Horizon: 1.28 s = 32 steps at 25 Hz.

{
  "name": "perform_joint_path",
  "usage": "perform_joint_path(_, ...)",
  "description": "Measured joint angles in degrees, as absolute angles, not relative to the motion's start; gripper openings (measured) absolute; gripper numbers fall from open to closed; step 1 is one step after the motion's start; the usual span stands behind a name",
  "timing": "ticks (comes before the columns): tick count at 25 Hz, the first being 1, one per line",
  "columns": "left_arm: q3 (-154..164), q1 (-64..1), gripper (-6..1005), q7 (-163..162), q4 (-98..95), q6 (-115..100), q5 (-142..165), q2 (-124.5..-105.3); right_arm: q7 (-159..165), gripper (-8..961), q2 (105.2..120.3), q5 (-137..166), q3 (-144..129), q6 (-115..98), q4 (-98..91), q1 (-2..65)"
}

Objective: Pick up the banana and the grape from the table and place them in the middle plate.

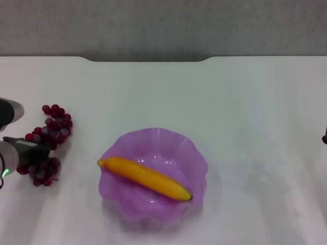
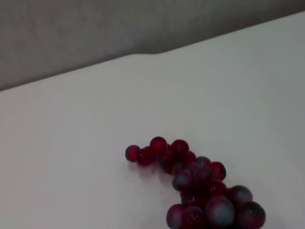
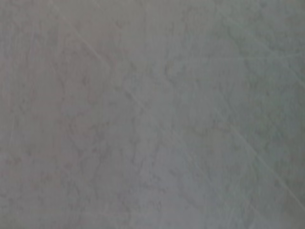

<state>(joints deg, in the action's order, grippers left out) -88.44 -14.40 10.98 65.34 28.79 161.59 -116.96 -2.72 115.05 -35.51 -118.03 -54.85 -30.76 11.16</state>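
The banana (image 1: 145, 177) lies slantwise inside the purple scalloped middle plate (image 1: 191, 153) at the centre front of the white table (image 1: 204, 97). The grape bunch (image 1: 53, 125) lies on the table at the far left, apart from the plate. My left gripper (image 1: 30, 145) reaches in from the left edge, and a dark part of it lies across the middle of the bunch. The left wrist view shows the grape bunch (image 2: 200, 186) close by on the table. Only a dark sliver of my right gripper (image 1: 325, 138) shows at the right edge of the head view.
The table's notched far edge (image 1: 148, 60) meets a grey wall behind. The right wrist view shows only a plain pale grey surface.
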Motion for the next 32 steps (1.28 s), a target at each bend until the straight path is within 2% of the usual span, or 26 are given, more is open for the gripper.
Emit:
perform_joint_path(15,-83.08,-7.56,247,11.37,70.76,9.99,153.52,-116.74,-2.72,32,114.96,-35.51,-118.03,-54.85,-29.70,11.17)
perform_joint_path(24,-82.54,-6.45,244,13.08,80.87,13.96,150.88,-116.41,-2.72,32,114.96,-35.50,-118.04,-54.84,-28.75,11.50)
perform_joint_path(32,-81.60,-1.38,243,23.66,96.82,18.35,138.78,-116.43,-1.02,32,114.92,-35.42,-118.03,-54.74,-27.41,11.90)
